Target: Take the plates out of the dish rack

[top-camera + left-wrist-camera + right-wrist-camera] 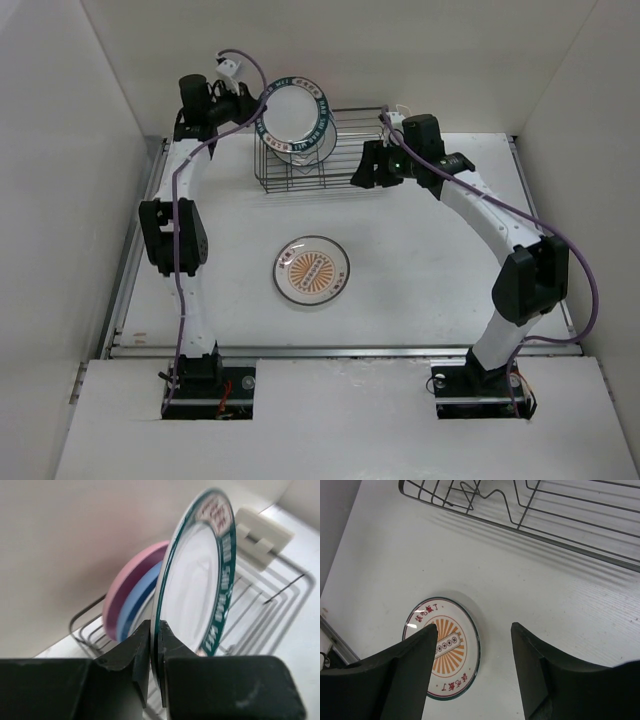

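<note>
Left gripper is clamped on the rim of the teal plate, held up above the dish rack, and the sun plate on the bench lies toward 6 o'clock.

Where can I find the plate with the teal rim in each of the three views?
Top external: teal plate upper middle, at the rack's left end.
Left wrist: centre, rim pinched by the left gripper.
Right wrist: not in it.
Shared landmark: the rack, seen in all three.
</note>
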Robot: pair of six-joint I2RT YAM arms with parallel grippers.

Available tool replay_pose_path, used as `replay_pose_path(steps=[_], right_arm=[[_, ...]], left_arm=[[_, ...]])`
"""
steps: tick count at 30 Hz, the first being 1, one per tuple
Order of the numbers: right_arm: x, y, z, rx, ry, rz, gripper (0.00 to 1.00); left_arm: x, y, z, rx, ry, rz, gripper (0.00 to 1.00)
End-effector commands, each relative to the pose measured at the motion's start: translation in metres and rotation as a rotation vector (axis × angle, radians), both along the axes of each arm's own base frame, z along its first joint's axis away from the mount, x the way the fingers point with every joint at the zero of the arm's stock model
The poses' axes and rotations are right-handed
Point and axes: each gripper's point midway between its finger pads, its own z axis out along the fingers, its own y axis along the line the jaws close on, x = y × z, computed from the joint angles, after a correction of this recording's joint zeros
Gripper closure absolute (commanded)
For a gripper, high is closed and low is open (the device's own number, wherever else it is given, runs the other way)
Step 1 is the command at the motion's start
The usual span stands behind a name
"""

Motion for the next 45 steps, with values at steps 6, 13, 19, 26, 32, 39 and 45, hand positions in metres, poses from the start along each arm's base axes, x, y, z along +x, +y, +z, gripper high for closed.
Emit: replay_pose_path(steps=[6, 13, 19, 26, 32, 39, 45], right_arm=[[0.003, 0.003, 0.024, 0.071, -0.075, -0.028, 0.36], [-0.009, -0.009, 0.022, 0.060, -0.080, -0.067, 0.39], [-0.016, -0.033, 0.015, 0.041, -0.077, -0.208, 0.40], [-0.013, -0.036, 0.001, 0.050, -0.032, -0.266, 0.40], [-0.012, -0.039, 0.002, 0.051, -0.038, -0.288, 0.40], [-0.009, -0.054, 0.002, 0.031, -0.047, -0.387, 0.36], [0.021, -0.077, 0.026, -0.011, -0.091, -0.557, 0.27]], left_arm=[[-0.086, -0.013, 0.115, -0.187, 0.101, -0.113, 1.00], [-0.193, -0.027, 0.028, -0.071, 0.465, -0.365, 1.00], [-0.293, -0.036, -0.077, 0.138, 0.666, -0.594, 1.00], [-0.332, -0.070, -0.144, 0.238, 0.770, -0.687, 1.00], [-0.295, -0.083, -0.172, 0.269, 0.752, -0.521, 1.00], [-0.277, -0.085, -0.179, 0.284, 0.712, -0.452, 1.00], [-0.276, -0.085, -0.176, 0.290, 0.718, -0.458, 0.90]])
